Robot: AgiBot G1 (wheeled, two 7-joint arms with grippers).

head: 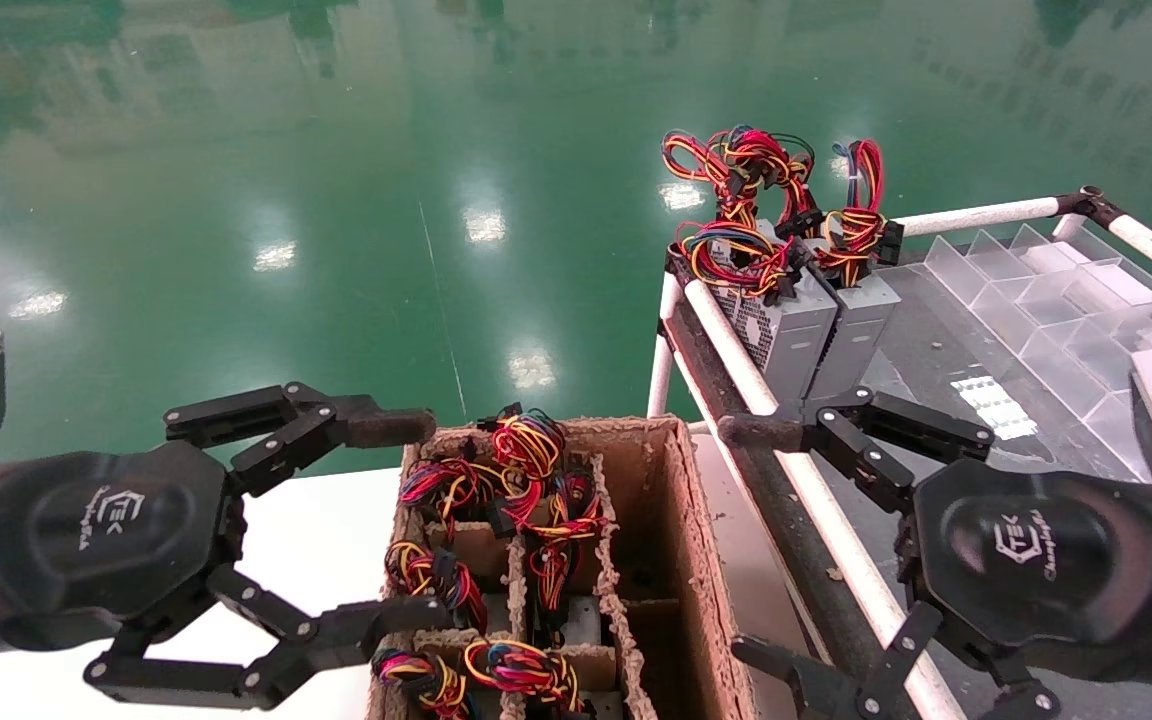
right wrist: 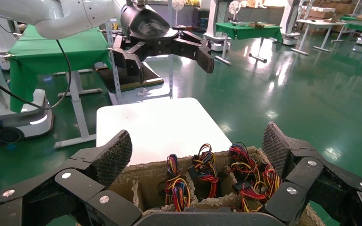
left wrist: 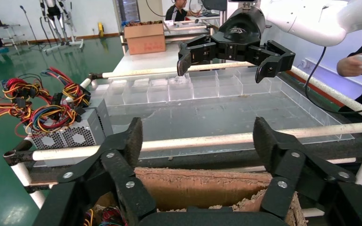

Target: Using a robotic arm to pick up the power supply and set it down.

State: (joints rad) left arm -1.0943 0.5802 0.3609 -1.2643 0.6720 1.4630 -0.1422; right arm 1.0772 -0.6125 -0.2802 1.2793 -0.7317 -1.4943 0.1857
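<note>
white table [head: 316,540] bears cardboard box [head: 681,560]; railed cart [head: 796,480] bears power supplies [head: 796,330], clear dividers [head: 1056,290].

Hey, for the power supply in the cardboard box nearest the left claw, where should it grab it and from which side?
Grip the grey metal power supply by its casing walls, coming straight down from above. It stands upright in a narrow slot of the brown cardboard divider box, so only the top is reachable. Its looped red, yellow and black wire bundle is floppy; probably avoid gripping it. The left claw hovers open beside the box.
</note>
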